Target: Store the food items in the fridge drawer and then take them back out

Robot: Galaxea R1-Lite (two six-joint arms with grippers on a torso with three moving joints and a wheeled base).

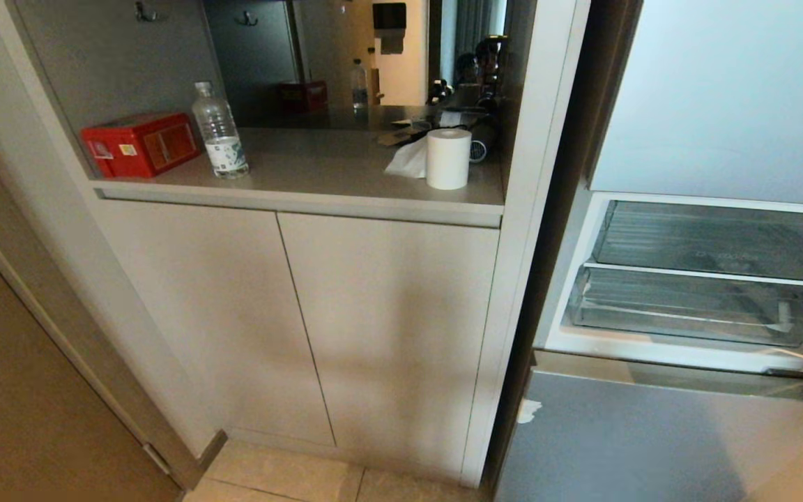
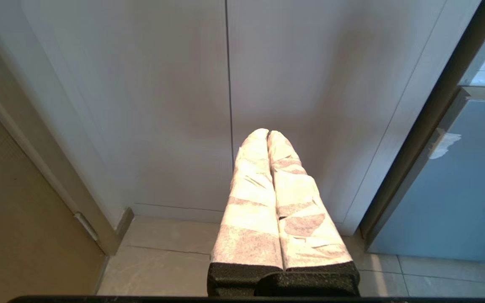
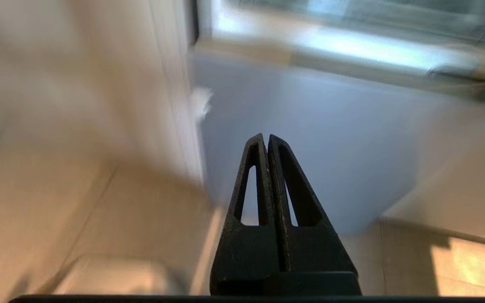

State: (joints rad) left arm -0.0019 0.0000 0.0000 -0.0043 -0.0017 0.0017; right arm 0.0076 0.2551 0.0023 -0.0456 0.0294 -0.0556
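Observation:
The fridge drawer point(image 1: 694, 307), clear plastic with a ribbed bottom, shows inside the open fridge compartment at the right of the head view, and nothing red lies in it. The food items are out of view. Neither arm appears in the head view. My left gripper point(image 2: 267, 132), its fingers wrapped in white tape, is shut on nothing and points at the pale cabinet doors point(image 2: 225, 84) low down. My right gripper point(image 3: 266, 136), with black fingers, is shut on nothing and points at the silver-blue lower fridge door point(image 3: 310, 118). The lit compartment point(image 3: 352, 42) lies beyond that door.
A counter point(image 1: 318, 174) above the cabinet doors point(image 1: 387, 335) holds a red box point(image 1: 140, 144), a water bottle point(image 1: 219, 132) and a white paper roll point(image 1: 448, 158). A brown door point(image 1: 25, 390) stands at the left. Pale tiles point(image 1: 283, 481) cover the floor.

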